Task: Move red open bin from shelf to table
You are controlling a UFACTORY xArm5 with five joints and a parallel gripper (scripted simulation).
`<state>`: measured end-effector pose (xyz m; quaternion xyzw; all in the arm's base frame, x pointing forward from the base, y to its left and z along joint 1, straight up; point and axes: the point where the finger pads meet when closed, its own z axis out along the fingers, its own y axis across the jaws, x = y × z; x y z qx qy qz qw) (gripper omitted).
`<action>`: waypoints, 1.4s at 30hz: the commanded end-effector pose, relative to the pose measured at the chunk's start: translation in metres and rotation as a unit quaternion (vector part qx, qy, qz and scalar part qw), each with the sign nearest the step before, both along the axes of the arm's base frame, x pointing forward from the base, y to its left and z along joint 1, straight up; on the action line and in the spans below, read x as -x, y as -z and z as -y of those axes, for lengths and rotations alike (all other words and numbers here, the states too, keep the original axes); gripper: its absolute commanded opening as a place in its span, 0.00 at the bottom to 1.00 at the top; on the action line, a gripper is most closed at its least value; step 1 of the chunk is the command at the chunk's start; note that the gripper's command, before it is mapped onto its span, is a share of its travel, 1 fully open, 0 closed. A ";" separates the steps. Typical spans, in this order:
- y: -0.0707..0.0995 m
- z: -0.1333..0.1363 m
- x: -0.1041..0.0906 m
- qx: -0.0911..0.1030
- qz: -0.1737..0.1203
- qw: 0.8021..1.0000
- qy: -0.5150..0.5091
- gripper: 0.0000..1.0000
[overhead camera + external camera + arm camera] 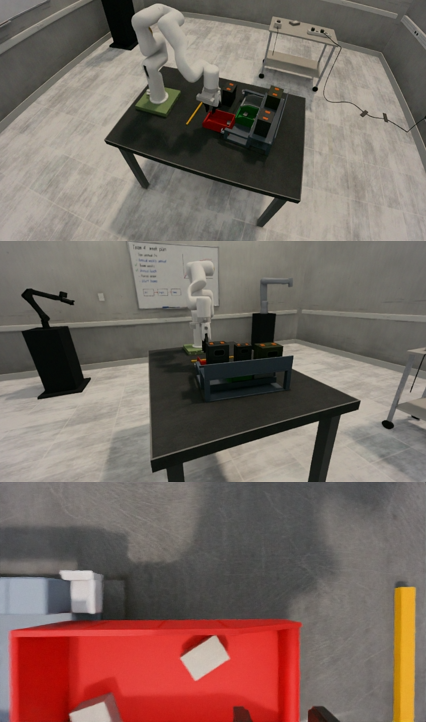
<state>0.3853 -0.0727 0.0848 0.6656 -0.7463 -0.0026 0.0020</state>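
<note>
The red open bin (218, 120) sits at the front of the blue-grey shelf (256, 119) and sticks out toward the arm. In the wrist view the bin (155, 672) holds two pale blocks (205, 657), (95, 709). My gripper (212, 111) is at the bin's near end wall. Its dark fingertips stand a little apart, one inside and one outside that wall, and I see gaps on both sides. A green open bin (248, 116) holding a grey part stands on the shelf beside the red one. From the exterior view, only a sliver of the red bin (202, 361) shows.
Two dark closed boxes (274, 97), (264, 122) stand on the shelf's upper level. A third dark box (229, 93) stands on the table behind my gripper. A yellow stick (194, 113) lies on the table next to the bin's outer wall and also shows in the wrist view (404, 652).
</note>
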 end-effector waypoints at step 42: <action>-0.025 0.010 -0.090 0.001 0.002 1.000 0.000 0.34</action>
